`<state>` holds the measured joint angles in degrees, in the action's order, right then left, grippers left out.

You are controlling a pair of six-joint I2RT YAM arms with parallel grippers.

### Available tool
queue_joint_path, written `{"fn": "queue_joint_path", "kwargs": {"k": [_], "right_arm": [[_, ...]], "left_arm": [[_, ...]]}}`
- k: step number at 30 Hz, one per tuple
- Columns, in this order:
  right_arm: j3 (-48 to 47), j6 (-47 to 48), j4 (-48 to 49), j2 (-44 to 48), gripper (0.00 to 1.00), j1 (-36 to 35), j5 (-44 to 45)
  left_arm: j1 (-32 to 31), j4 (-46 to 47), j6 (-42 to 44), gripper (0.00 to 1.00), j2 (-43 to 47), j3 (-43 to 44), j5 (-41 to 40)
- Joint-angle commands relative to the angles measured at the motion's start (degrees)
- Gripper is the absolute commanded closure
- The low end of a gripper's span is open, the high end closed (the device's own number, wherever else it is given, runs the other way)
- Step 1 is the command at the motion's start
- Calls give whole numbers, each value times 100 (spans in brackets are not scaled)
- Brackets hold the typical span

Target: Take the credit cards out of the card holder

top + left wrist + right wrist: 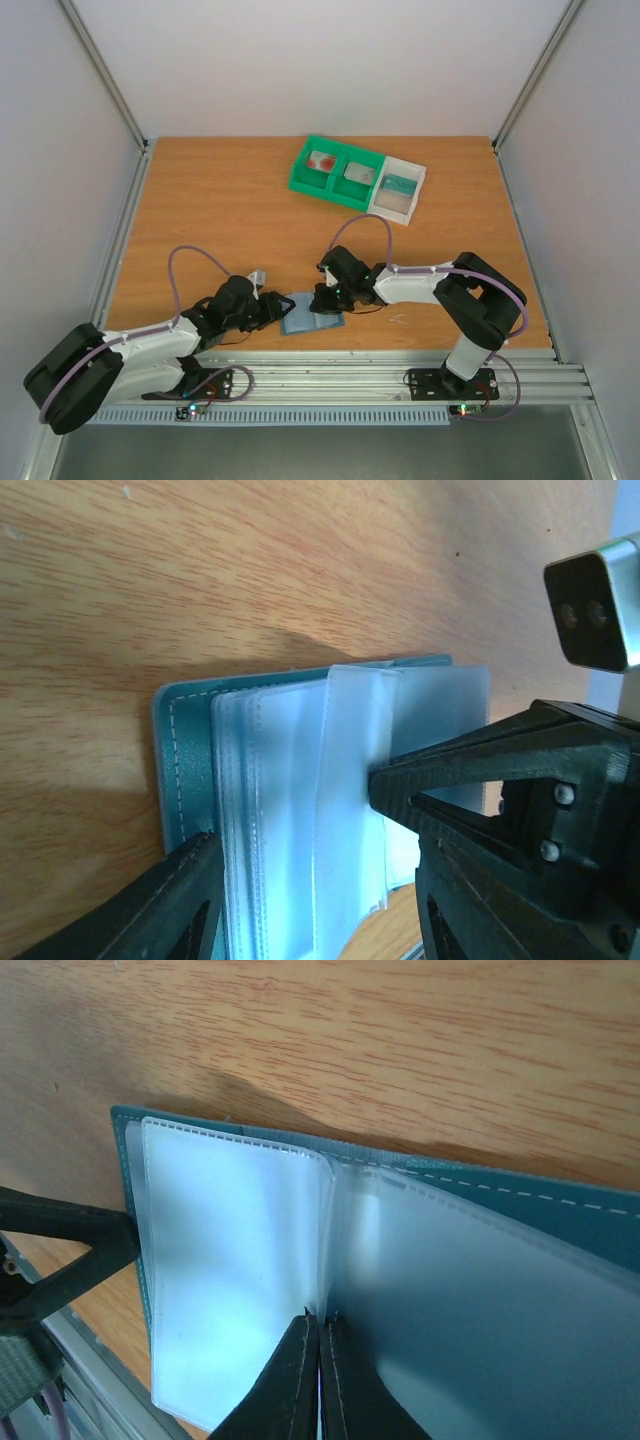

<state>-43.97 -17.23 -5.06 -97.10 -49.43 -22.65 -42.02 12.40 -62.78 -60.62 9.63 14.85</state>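
The card holder [303, 316] lies open on the wood near the front edge, teal-blue cover [180, 750] down, its clear sleeves [230, 1260] showing no card. My left gripper [288, 808] spans one half; one fingertip rests on the cover's outer edge and the other hovers near the raised sleeves. My right gripper [320, 1318] is shut at the fold, pinching a thin clear sleeve that stands upright. The credit cards lie in the tray at the back: a white one with red marks [322, 160], a grey one [360, 172] and a teal one [400, 185].
The tray has two green compartments [305, 183] and a white one [412, 207] at the back centre. The right wrist's camera housing [600, 600] hangs close beside my left gripper. A metal rail [380, 375] runs along the front edge.
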Motion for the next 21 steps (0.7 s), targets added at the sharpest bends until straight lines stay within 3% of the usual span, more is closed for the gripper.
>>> {"fn": "queue_joint_path", "kwargs": {"k": [1, 7, 12, 17, 21], "right_arm": [[160, -87, -48, 6, 97, -31, 218], [218, -154, 82, -1, 98, -32, 167], [333, -230, 258, 33, 98, -32, 106], [502, -279, 442, 200, 98, -25, 147], [621, -317, 653, 233, 98, -8, 132]], "left_arm": [[29, 710, 21, 47, -360, 167, 46], [27, 1173, 1, 53, -982, 309, 258], [33, 1862, -190, 73, -1299, 303, 533], [34, 1903, -234, 90, -1212, 282, 557], [20, 1970, -210, 94, -1067, 287, 621]]}}
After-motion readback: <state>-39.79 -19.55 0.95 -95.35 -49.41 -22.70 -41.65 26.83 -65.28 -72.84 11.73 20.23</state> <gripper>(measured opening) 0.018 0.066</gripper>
